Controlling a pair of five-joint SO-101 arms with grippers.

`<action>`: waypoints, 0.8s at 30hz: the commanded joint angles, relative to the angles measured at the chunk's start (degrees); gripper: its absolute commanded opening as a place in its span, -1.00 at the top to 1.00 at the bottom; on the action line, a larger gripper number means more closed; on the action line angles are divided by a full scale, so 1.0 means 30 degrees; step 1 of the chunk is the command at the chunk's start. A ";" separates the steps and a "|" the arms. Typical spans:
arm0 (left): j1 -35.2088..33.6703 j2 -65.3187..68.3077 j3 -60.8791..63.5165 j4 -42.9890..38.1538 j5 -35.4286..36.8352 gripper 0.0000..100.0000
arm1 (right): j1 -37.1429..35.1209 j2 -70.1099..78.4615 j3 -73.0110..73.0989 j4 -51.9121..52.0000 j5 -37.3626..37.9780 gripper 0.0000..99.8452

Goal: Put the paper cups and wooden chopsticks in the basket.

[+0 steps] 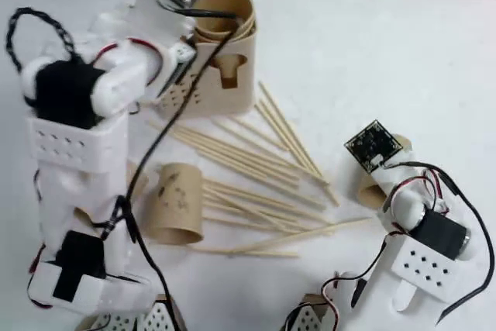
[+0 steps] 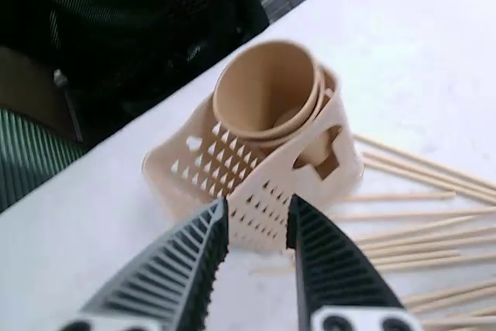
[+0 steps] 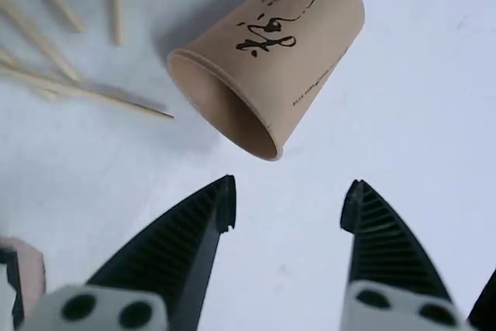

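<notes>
While left pincer (image 2: pixel 257 211) and right pincer (image 3: pixel 291 191) stand spread, tan paper cup (image 3: pixel 271 67) on its side, black script.

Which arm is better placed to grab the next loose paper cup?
Right: the right gripper is open, facing a paper cup lying on its side ahead. The left gripper sits by the basket, empty.

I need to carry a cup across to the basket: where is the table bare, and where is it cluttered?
Bare table lies between the basket and the far right corner. A smaller strip lies along the near edge, below the chopsticks. Crowded: the centre, where chopsticks fan from the basket to the tipped paper cup.
</notes>
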 commanded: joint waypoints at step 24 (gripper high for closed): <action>-0.3590 -0.4117 0.1875 0.0967 0.1495 0.73 | -0.1656 -0.0044 0.5773 -0.9538 -0.1934 0.81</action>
